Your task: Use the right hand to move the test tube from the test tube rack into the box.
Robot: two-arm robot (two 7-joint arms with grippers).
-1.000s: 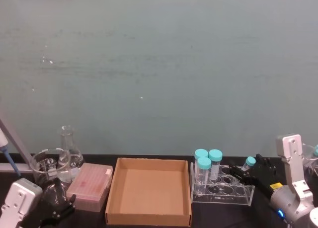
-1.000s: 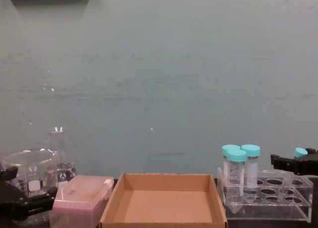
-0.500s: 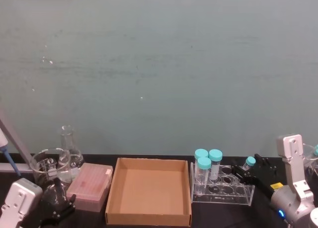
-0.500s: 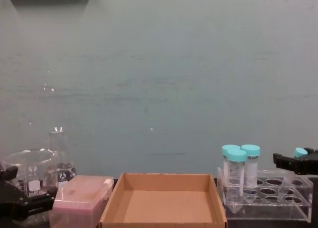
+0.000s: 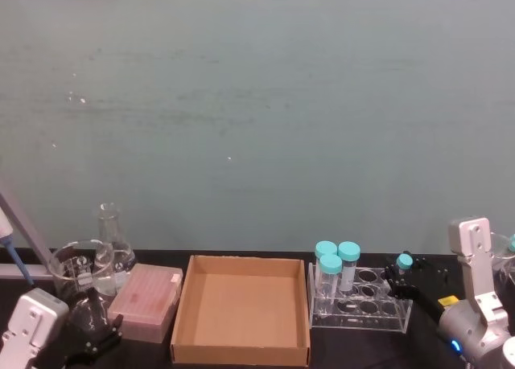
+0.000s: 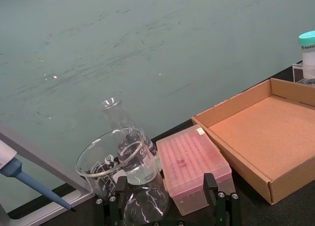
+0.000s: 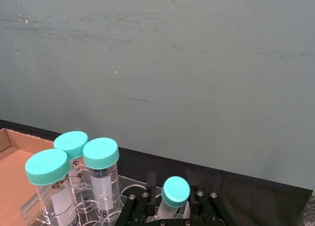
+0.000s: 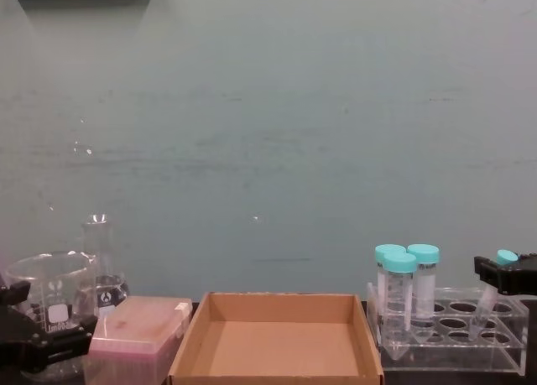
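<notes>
Right gripper (image 7: pixel 172 209): long, black, straddling the tube just under its cap; I cannot tell if it is clamped.
Test tube (image 7: pixel 175 192): slim, clear, small teal cap, tilted in a hole at the right end of the clear acrylic rack (image 5: pixel 358 305).
Cardboard box (image 5: pixel 241 321): shallow, brown, just left of the rack.
Left gripper (image 6: pixel 166 206): I see it parked near-left, jaws apart.

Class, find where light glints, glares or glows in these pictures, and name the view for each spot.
Left wrist view: white glare streaks cross the bottom of the beaker, and the rim of the beaker glints. Head view: a blue light glows on the right arm. Chest view: a small bright speck sits on the wall.
</notes>
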